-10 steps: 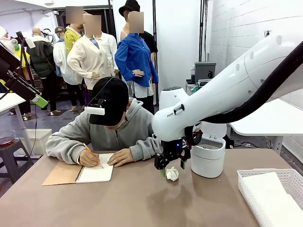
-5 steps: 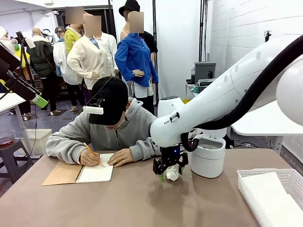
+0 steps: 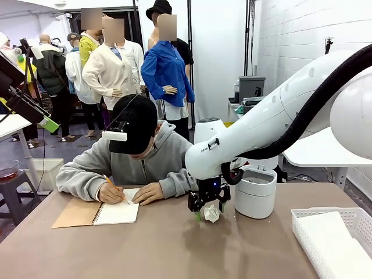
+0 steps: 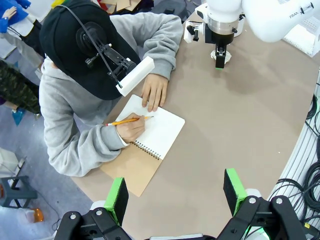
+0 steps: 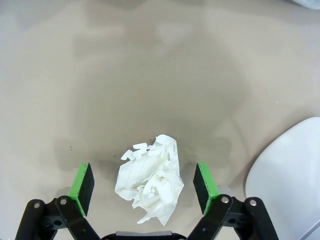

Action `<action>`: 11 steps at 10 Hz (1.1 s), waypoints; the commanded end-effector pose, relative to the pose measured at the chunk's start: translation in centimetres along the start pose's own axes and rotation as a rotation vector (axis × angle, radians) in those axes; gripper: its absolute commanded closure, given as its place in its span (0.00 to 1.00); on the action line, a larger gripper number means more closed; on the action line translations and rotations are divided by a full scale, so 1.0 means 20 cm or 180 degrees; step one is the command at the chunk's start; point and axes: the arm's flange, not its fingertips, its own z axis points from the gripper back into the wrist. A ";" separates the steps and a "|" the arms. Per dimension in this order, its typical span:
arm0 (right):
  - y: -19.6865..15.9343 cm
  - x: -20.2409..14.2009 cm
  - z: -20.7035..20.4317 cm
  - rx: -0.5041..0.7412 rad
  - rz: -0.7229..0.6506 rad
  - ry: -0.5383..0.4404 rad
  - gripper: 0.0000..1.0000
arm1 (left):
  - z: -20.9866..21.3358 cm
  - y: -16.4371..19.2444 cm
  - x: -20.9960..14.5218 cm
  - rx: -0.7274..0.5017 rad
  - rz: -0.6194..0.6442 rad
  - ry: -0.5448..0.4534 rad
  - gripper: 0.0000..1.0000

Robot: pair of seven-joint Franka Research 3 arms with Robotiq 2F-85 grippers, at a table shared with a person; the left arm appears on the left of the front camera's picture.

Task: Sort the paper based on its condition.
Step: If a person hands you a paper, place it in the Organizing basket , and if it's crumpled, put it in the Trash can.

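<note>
On tabletop (image 3: pixel 145 244), 9 o'clock of white bin (image 3: pixel 256 195): right fingers (image 5: pixel 206 181), lowered moments ago, stand wide open astride crumpled paper (image 5: pixel 150 182), gripping nothing. Pickup looks imminent. Left fingers (image 4: pixel 118 196) open, empty.

The right arm (image 3: pixel 279 110) comes in from the right side and reaches across to the middle, its forearm sloping down toward the tabletop (image 3: pixel 145 250). Its wrist bends so that the right gripper (image 3: pixel 208 214) points straight down, low, with the fingertips close to the surface; whether they touch it cannot be told. Its jaws stand wide apart, the green pads (image 5: pixel 204 181) facing each other. The left gripper (image 4: pixel 176 195) hangs high above the tabletop, aimed downward, its jaws likewise spread wide.
</note>
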 end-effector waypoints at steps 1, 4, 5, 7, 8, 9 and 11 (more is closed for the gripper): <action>0.01 -0.02 0.00 -0.0001 0.0006 0.0013 0.00 | 0.00 0.00 0.00 0.0004 0.0001 0.0002 0.00; -0.01 0.00 0.00 -0.0042 -0.0025 -0.0012 0.59 | 0.00 0.00 0.00 0.0004 0.0001 0.0002 0.00; -0.01 0.00 0.00 -0.0047 -0.0038 -0.0020 0.79 | 0.00 0.00 0.00 0.0004 0.0001 0.0002 0.00; -0.01 -0.01 0.04 -0.0125 -0.0200 -0.0080 0.99 | 0.00 0.00 0.00 0.0004 0.0001 0.0002 0.00; -0.01 -0.03 0.09 -0.0145 -0.0230 -0.0084 0.99 | 0.00 0.00 0.00 0.0004 0.0001 0.0002 0.00; -0.01 -0.07 0.15 -0.0130 -0.0251 -0.0063 0.99 | 0.00 0.00 0.00 0.0004 0.0001 0.0002 0.00; -0.02 -0.15 0.34 -0.0071 -0.0139 -0.0005 0.99 | 0.00 0.00 0.00 0.0004 0.0001 0.0002 0.00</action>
